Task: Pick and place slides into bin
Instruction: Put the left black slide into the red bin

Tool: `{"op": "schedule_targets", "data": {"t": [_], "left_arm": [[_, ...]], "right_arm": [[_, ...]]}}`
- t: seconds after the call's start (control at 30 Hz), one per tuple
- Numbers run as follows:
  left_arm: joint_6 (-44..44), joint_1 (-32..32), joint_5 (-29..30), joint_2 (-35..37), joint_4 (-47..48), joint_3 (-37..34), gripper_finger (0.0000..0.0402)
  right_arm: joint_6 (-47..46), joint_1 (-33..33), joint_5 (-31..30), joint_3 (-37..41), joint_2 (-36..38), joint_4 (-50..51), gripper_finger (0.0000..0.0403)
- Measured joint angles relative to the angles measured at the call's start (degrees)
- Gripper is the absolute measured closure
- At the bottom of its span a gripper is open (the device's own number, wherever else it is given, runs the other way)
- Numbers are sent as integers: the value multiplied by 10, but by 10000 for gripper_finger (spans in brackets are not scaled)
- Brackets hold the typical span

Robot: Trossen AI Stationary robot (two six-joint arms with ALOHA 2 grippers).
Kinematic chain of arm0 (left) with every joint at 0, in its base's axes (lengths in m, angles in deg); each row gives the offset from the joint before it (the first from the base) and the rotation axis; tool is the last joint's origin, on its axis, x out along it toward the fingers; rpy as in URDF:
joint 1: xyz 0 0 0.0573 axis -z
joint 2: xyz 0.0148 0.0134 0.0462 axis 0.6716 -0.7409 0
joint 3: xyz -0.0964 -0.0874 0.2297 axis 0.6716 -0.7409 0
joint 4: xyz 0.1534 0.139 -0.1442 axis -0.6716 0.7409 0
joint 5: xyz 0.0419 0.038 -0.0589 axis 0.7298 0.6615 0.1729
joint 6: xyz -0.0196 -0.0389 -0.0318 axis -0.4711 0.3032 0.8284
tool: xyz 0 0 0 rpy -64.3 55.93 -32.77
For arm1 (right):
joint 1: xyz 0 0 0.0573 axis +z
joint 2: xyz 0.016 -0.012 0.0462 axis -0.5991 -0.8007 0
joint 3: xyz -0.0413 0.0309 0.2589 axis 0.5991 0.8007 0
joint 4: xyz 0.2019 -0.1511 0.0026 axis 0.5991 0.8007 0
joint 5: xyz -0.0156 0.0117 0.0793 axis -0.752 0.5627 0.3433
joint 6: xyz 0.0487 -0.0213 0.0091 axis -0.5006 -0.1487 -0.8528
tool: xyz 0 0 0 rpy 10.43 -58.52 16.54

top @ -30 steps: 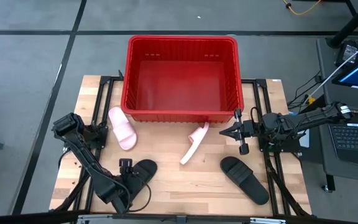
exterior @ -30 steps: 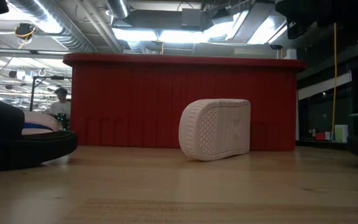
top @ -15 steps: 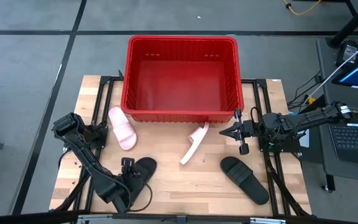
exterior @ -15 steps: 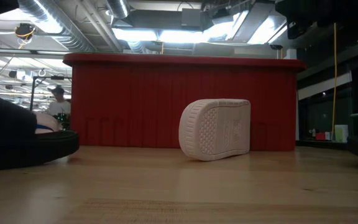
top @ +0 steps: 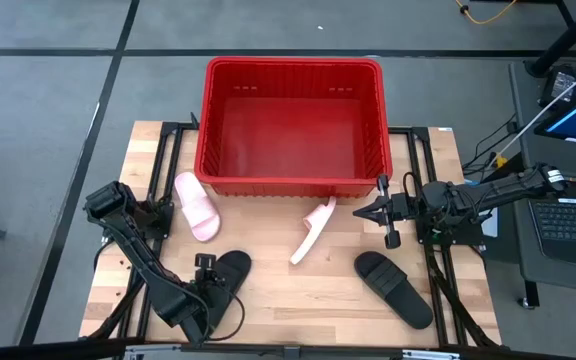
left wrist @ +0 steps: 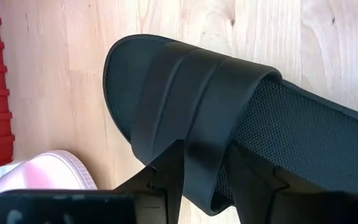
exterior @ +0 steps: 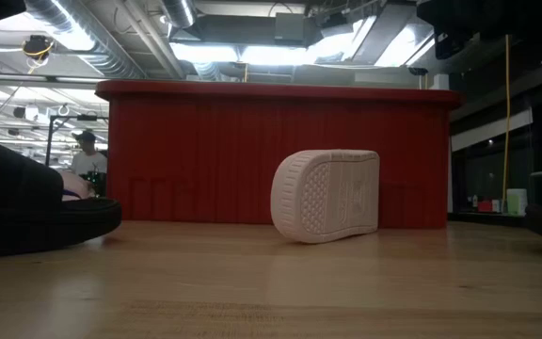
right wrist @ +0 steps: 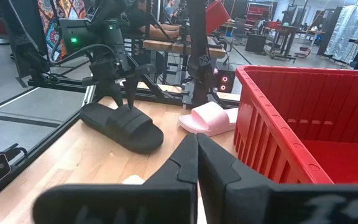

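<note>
A black slide (top: pixel 230 272) lies sole-down near the table's front left, also in the left wrist view (left wrist: pixel 291 124) and the low view (exterior: pixel 55 221). My left gripper (top: pixel 205 264) stands over it, closing on its strap. A pink slide (top: pixel 196 206) lies flat at the left. A second pink slide (top: pixel 311 231) stands on its long edge before the red bin (top: pixel 293 64), sole toward the near edge (exterior: pixel 327 196). Another black slide (top: pixel 395 288) lies at the front right. My right gripper (top: pixel 358 213) hovers shut right of the bin. My left gripper is closing on the black slide's strap (left wrist: pixel 197 168) by the rear edge, near the middle of its top. One finger (left wrist: pixel 247 186) stands inside the foot opening, the other (left wrist: pixel 163 180) outside the strap. The fingers slant steeply down from above. The slide's sole lies on the table.
The red bin fills the table's far middle, its near wall (top: pixel 288 185) close behind the standing pink slide. Bare wood (top: pixel 298 300) lies between the two black slides. A laptop (top: pixel 573 215) and cables sit off the table's right edge.
My left gripper has stayed in place while its fingers closed in on the black slide's strap. The slide's toe has crept a little toward the table's right, still flat on the wood.
</note>
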Motion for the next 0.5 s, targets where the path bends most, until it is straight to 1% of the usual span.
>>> {"op": "schedule_targets", "data": {"t": [0.17, 0.5], "left_arm": [[3, 0, 5, 0, -11, 0, 298], [5, 0, 5, 0, -11, 0, 280]], "right_arm": [[0, 0, 0, 0, 0, 0, 397], [0, 0, 0, 0, 0, 0, 397]]}}
